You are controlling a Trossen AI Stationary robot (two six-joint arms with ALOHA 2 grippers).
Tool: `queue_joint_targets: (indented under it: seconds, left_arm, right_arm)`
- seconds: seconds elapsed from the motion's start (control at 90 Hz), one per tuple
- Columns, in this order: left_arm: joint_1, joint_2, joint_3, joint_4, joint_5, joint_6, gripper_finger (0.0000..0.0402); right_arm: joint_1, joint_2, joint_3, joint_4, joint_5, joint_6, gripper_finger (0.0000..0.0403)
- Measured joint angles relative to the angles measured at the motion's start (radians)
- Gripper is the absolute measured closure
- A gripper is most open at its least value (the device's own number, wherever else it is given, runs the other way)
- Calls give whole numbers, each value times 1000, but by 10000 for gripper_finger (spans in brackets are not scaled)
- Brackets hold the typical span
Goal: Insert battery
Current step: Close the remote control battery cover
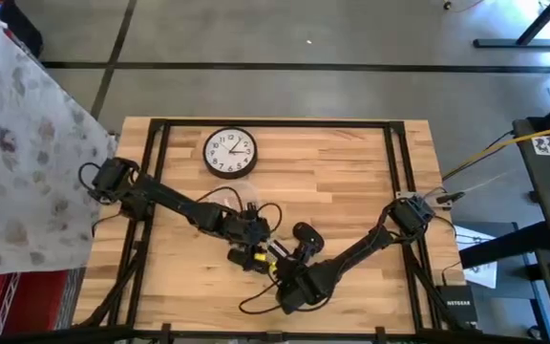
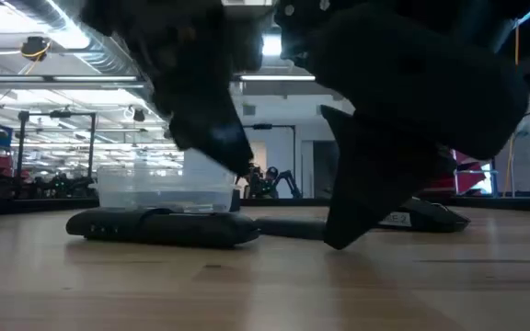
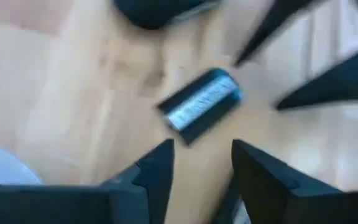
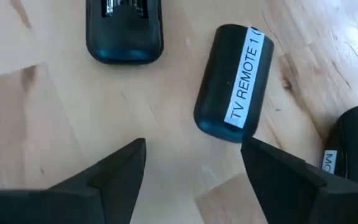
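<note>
1. A labelled back cover is lying flat on the wooden table (image 1: 351,172), just beyond the left gripper (image 3: 202,163). In the left wrist view its long axis is running from about 8 o'clock to 2 o'clock; which end is which cannot be told.
2. The left gripper's fingers are standing apart with nothing between them, hovering near the back cover without touching it.
3. The right gripper (image 4: 193,163) is also gaping wide and gripping nothing, poised over bare wood.
4. Beyond the right gripper, the back cover labelled "TV REMOTE 1" (image 4: 235,84) is lying loose, its long axis tilted toward 1 o'clock. A remote (image 4: 124,30) with its battery bay exposed is sitting toward 11 o'clock, apart from the cover.
5. In the high view, both grippers are meeting near table centre; a wall clock (image 1: 230,153) is lying at 12 o'clock from them.
6. In the low view, a clear container (image 2: 167,188) is standing behind a dark remote.
</note>
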Motion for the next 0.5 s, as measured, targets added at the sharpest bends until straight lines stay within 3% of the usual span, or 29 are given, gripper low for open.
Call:
queue_joint_targets:
  seconds: [0.122,0.278,0.411,0.5]
  left_arm:
    - [-45,1,22,-155,-65,16,296]
    - [-115,-34,135,-617,-226,-16,337]
    - [-147,-57,163,-951,-160,-110,365]
    - [-142,-55,120,-1046,-146,-142,382]
  right_arm:
    - [0,0,0,3,4,2,151]
    - [0,0,0,5,-9,2,151]
    - [0,0,0,5,-12,-1,151]
    - [-2,0,0,5,-7,-3,151]
